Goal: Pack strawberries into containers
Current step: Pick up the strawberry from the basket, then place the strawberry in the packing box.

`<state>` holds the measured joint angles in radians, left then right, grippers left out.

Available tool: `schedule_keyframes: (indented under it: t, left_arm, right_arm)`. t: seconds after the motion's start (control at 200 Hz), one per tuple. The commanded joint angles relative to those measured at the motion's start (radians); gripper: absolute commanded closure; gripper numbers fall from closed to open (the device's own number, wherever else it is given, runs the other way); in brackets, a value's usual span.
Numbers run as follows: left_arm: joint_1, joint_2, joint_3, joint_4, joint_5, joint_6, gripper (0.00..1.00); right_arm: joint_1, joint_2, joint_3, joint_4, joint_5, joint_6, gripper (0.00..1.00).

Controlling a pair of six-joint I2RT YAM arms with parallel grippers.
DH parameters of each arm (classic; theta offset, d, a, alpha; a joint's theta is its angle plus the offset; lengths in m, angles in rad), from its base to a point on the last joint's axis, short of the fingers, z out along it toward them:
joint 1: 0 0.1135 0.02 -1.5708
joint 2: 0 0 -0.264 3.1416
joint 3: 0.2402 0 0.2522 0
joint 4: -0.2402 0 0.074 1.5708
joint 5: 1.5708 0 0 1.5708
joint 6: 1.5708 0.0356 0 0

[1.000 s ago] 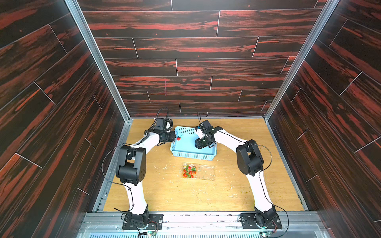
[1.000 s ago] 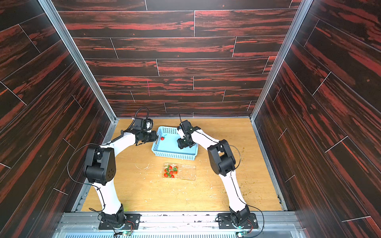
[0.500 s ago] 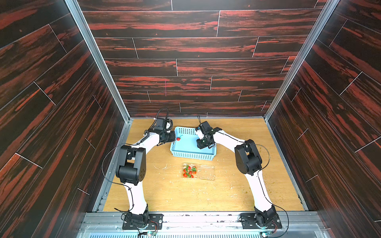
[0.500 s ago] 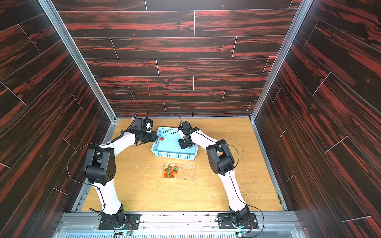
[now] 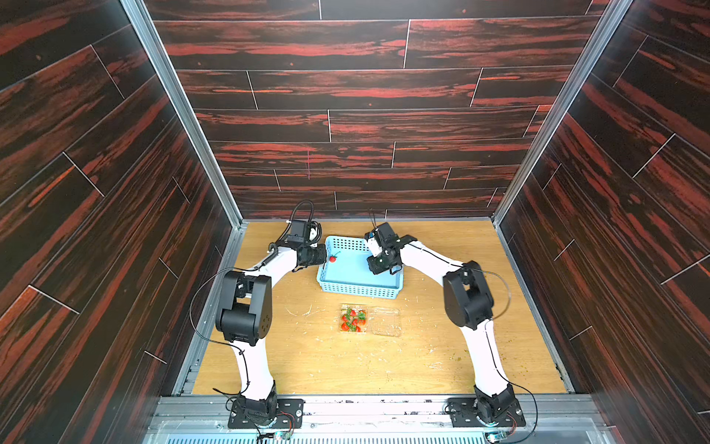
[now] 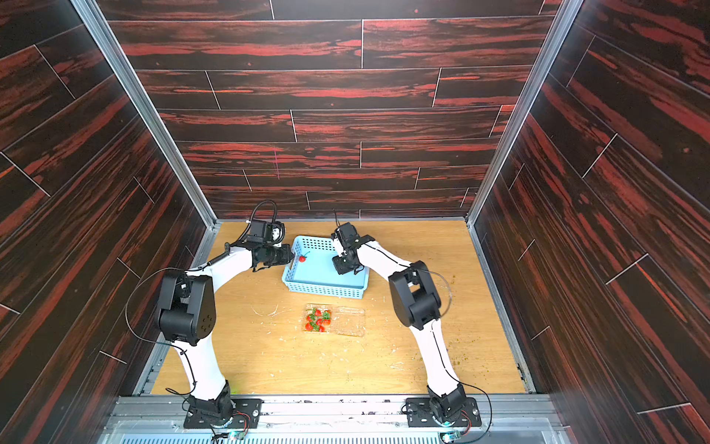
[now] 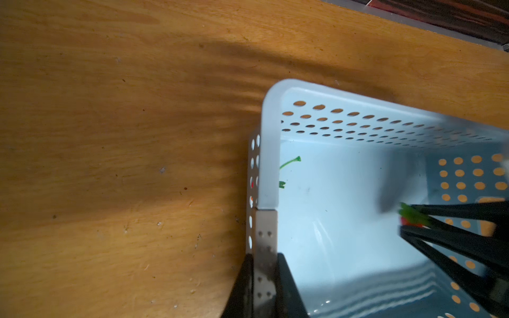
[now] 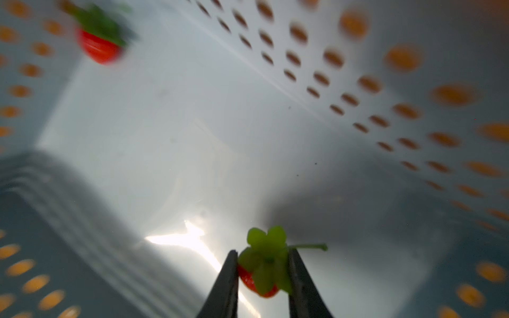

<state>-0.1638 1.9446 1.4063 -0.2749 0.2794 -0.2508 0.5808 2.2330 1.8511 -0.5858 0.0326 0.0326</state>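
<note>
Dark, red-streaked wood panels [image 5: 345, 127] wall in a light wooden table [image 5: 307, 365] on three sides.

Left arm [image 5: 246, 303]: mounted at the front edge towards the left corner. The elbow is raised and the forearm is nearly level, running towards the far edge. The left jaws are clenched on the left wall of the basket [image 5: 357, 290], one jaw outside and one inside, as the left wrist view shows [image 7: 265, 247].

Right arm [image 5: 466, 296]: mounted at the front edge towards the right corner. The elbow is raised and the wrist is bent down into the right side of the basket. The right jaws are closed around the held strawberry [image 8: 259, 275], each jaw touching its green cap.

The light blue perforated basket sits near the middle of the far edge.

The clamshell punnet [image 5: 386, 322] lies open and flat, between the basket and the front edge, apart from both.

Packed strawberries [image 5: 353, 319] fill the punnet half nearer the left edge.

One loose strawberry [image 5: 332, 258] lies on the basket floor, just beside the left wall; it shows in both top views [image 6: 302, 258].
</note>
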Motion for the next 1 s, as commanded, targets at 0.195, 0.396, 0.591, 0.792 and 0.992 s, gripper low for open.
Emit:
schedule_keyframes:
  t: [0.195,0.396,0.591,0.792,0.992]
  left_arm:
    - [-0.003,-0.004,0.012,0.04,0.015,-0.013,0.85]
    - [-0.003,0.0,0.01,0.06,0.018,-0.024,0.85]
    - [-0.003,0.002,0.004,0.067,0.021,-0.025,0.85]
    - [-0.003,0.001,0.011,0.058,0.017,-0.019,0.85]
    - [-0.003,0.001,0.023,0.042,0.021,-0.013,0.85]
  right_arm:
    - [0.102,-0.307,-0.184,0.021,-0.147,-0.123,0.78]
    - [0.242,-0.361,-0.336,0.029,-0.278,-0.12,0.76]
    - [0.301,-0.297,-0.407,0.025,-0.287,-0.103,0.74]
    - [0.304,-0.25,-0.377,-0.016,-0.265,-0.131,0.53]
    - [0.248,-0.273,-0.29,-0.008,-0.244,-0.149,0.45]
